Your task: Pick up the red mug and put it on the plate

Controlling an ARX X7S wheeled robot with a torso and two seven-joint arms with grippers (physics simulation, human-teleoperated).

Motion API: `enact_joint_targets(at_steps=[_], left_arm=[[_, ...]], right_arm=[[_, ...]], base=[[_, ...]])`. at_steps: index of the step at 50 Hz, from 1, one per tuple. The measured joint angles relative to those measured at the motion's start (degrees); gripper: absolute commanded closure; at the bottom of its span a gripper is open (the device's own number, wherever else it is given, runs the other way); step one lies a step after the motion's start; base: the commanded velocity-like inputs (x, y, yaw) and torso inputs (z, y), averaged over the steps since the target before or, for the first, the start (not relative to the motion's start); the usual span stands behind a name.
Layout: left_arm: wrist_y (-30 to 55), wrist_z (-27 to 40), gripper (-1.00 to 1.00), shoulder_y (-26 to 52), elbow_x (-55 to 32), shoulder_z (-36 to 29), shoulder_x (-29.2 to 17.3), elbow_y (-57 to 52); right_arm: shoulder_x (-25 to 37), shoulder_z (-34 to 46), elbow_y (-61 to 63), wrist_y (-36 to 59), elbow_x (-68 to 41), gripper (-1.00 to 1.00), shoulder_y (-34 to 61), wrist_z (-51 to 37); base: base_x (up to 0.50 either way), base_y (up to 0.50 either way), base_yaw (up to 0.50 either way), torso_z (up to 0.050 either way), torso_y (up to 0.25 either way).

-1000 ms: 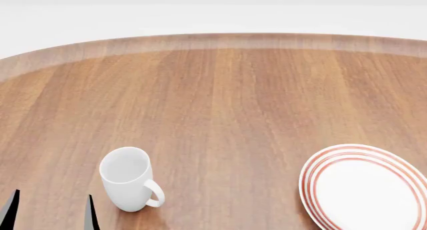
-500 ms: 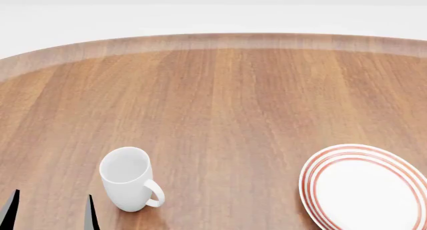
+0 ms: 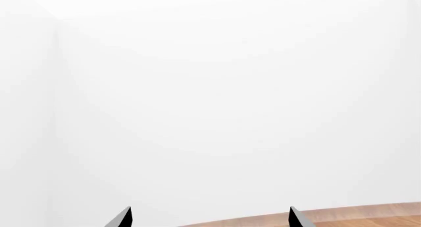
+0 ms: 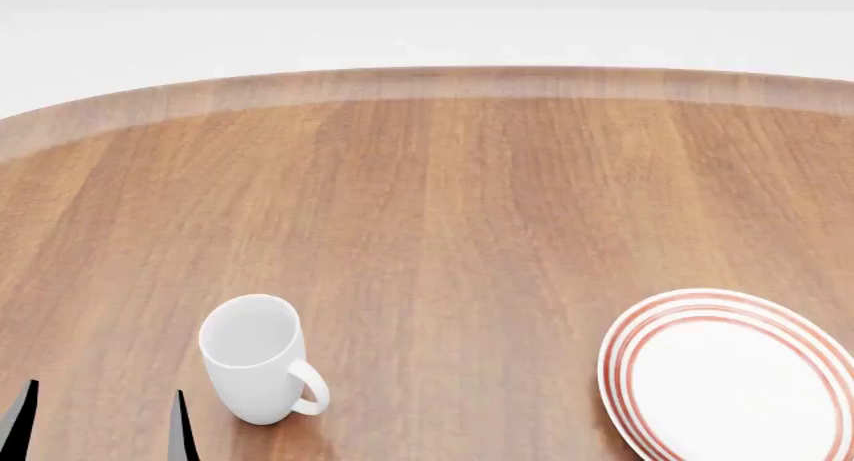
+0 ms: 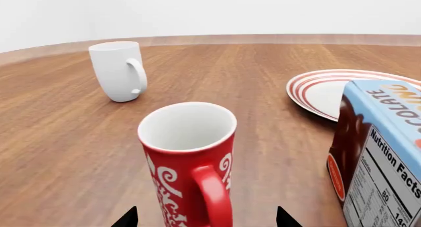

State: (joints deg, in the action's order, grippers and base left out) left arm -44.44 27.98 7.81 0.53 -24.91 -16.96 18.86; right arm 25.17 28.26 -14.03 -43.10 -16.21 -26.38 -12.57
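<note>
The red mug (image 5: 187, 158), with a white swirly pattern and a white inside, stands upright on the wooden table, close in front of my right gripper (image 5: 207, 219). Its handle faces the camera. The right gripper's two dark fingertips stand wide apart on either side of the mug's base, open. The plate (image 5: 309, 91), white with red rings, lies beyond the mug; in the head view it (image 4: 617, 366) is at the lower right. The red mug and the right gripper are out of the head view. My left gripper (image 4: 104, 431) is open and empty at the lower left; in its wrist view (image 3: 209, 219) it faces a white wall.
A plain white mug (image 4: 254, 366) stands near the left gripper and also shows in the right wrist view (image 5: 117, 72). A blue and brown chocolate box (image 5: 381, 153) stands close beside the red mug, to its right, in front of the plate. The round wooden table (image 4: 467, 201) stretches far back.
</note>
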Motion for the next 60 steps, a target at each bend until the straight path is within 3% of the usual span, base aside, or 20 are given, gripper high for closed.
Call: enact_joint_targets(at_steps=[14, 15, 47, 60], left_arm=[[-0.1, 0.2, -1.0, 0.1, 0.0, -0.2, -0.1, 0.1], [-0.2, 0.2, -1.0, 0.1, 0.0, -0.2, -0.1, 0.1], [-0.4, 0.6, -1.0, 0.2, -0.1, -0.6, -0.3, 0.2], [-1.0, 0.7, -1.0, 0.4, -0.2, -0.8, -0.4, 0.5]], right_arm=[[0.0, 0.1, 0.0, 0.4, -0.2, -1.0, 0.3, 0.0], [0.0, 0.1, 0.1, 0.4, -0.2, 1.0, 0.4, 0.0], [0.2, -0.6, 0.4, 0.8, -0.1, 1.0, 0.1, -1.1], [5.3, -3.8, 20.0, 6.9, 4.9, 1.0, -7.7, -8.3]], base=[[0.0, 0.0, 0.0, 0.0, 0.0], [0.0, 0.0, 0.0, 0.0, 0.0], [0.0, 0.0, 0.0, 0.0, 0.0], [0.0, 0.0, 0.0, 0.0, 0.0]])
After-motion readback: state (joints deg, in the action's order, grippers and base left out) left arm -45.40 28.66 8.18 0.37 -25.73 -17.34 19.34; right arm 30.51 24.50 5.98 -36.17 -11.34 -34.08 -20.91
